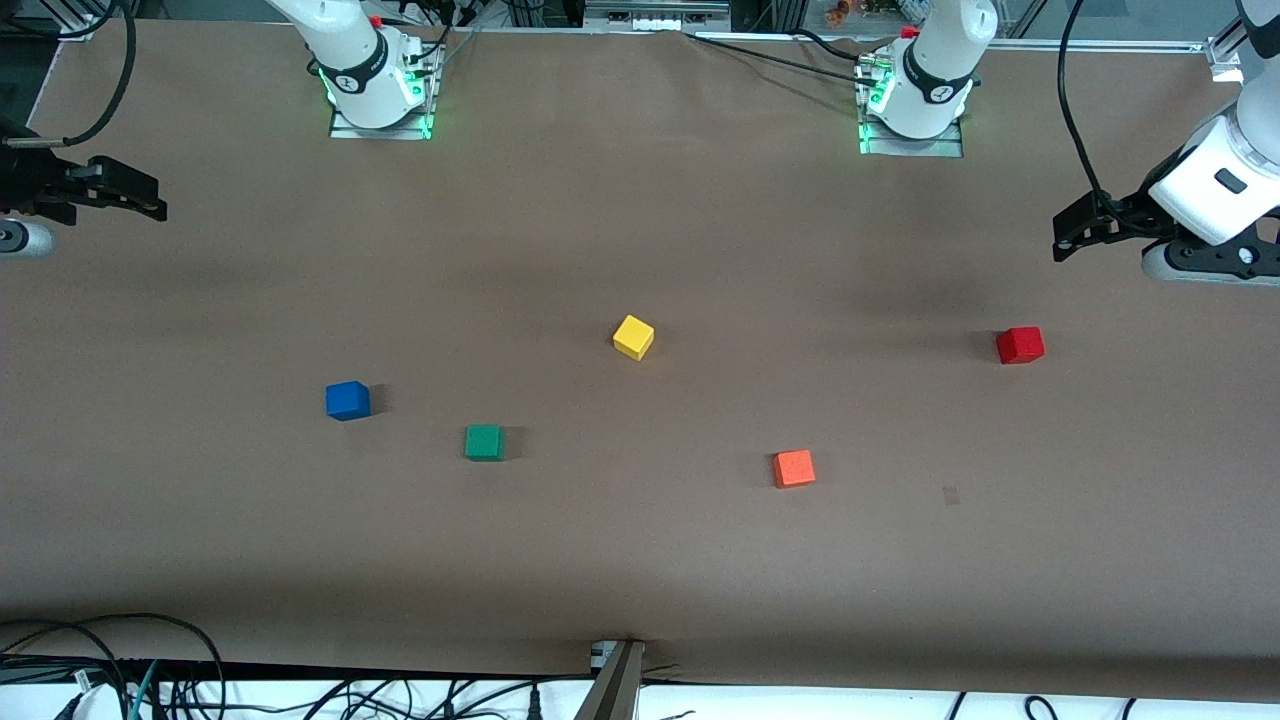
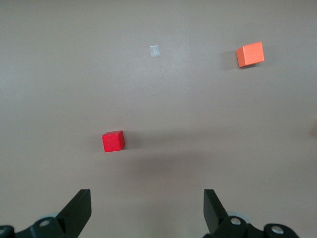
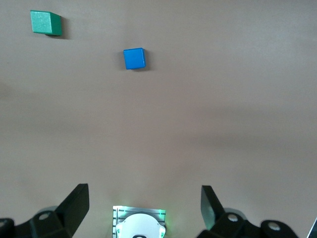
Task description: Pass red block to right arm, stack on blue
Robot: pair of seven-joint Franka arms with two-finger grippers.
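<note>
Both grippers, left gripper (image 1: 1068, 240) and right gripper (image 1: 150, 200), hang released, nothing grasped; red block (image 1: 1020, 345) sits at my counter's (image 1: 640, 560) nine o'clock, so I'd lower left first.

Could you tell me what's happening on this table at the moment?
Nothing is held yet. The left gripper hangs open over its end of the table, above the red block. The right gripper waits open at the other end. The blue block sits near the green one.
</note>
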